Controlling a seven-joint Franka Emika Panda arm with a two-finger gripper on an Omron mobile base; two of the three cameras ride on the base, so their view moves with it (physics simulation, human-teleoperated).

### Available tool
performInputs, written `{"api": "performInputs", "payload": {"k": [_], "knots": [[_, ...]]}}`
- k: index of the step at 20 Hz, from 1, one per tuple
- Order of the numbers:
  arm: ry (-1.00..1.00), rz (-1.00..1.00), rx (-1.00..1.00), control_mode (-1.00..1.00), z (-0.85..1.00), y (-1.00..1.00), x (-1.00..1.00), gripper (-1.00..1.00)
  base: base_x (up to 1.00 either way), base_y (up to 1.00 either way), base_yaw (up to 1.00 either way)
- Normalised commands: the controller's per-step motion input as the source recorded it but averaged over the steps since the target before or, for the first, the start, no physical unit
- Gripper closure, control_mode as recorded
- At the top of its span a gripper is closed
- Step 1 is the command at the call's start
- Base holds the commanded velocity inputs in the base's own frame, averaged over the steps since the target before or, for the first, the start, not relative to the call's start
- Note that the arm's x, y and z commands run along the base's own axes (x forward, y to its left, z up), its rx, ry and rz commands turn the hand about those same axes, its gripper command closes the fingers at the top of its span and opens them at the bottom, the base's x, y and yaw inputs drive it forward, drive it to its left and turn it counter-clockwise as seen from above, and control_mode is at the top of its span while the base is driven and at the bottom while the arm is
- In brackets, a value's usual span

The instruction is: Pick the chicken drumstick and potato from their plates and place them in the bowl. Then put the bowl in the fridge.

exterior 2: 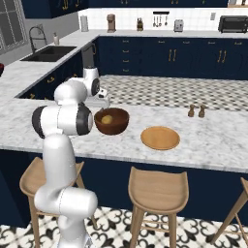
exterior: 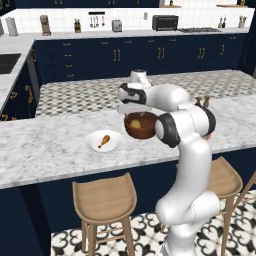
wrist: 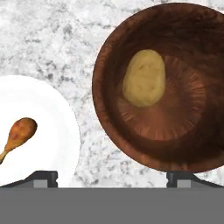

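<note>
Here, in the left base view, the white arm bends across the middle of the frame and its hand (exterior: 134, 106) hangs just above the dark brown bowl (exterior: 140, 125) at the centre. The potato (exterior: 135, 122) lies inside the bowl, a yellowish patch under the hand. Left of the bowl, slightly lower in the frame, the white plate (exterior: 103, 141) sits on the marble tabletop (exterior: 45, 150) with the chicken drumstick (exterior: 104, 140) on it. A wooden stool (exterior: 104, 200) stands below the tabletop at the lower centre.

In the right base view, the arm rises at the left and the hand (exterior 2: 100, 103) sits over the bowl (exterior 2: 112, 121) left of centre, with the potato (exterior 2: 107, 119) resting in its hollow. To the right of the bowl, apart from it, the flat wooden plate (exterior 2: 160, 138) lies bare on the tabletop (exterior 2: 213, 140). Two small brown shakers (exterior 2: 196, 111) stand farther right, higher in the frame. A sink (exterior 2: 48, 53) is at the upper left.

In the hand view, the bowl (wrist: 109, 113) takes up the right half, and the potato (wrist: 144, 78) lies left of its middle, touching the floor of the bowl. The white plate (wrist: 48, 131) is at the lower left, close beside the bowl but with a strip of tabletop (wrist: 52, 35) between them, and the drumstick (wrist: 18, 134) lies near its left edge, its thin end pointing to the lower left. The two fingertips (wrist: 43, 177) stand far apart at the bottom, one under the plate and one under the bowl; the hand (wrist: 113, 178) is spread wide and grips nothing.
</note>
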Motion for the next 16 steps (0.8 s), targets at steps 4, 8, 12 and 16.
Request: {"api": "performInputs", "payload": {"k": [4, 8, 12, 16], "knots": [[0.04, -0.38, 0.00, -1.00, 0.00, 0.67, -0.98, -1.00, 0.00, 0.00, 0.00], [0.00, -0.42, 0.00, -1.00, -0.19, 0.78, -0.25, -1.00, 0.00, 0.00, 0.00], [0.00, -0.44, 0.00, -1.00, -0.33, 0.71, 0.12, -1.00, 0.00, 0.00, 0.00], [0.00, -0.27, 0.00, -1.00, -0.43, 0.56, 0.43, -1.00, 0.00, 0.00, 0.00]]}}
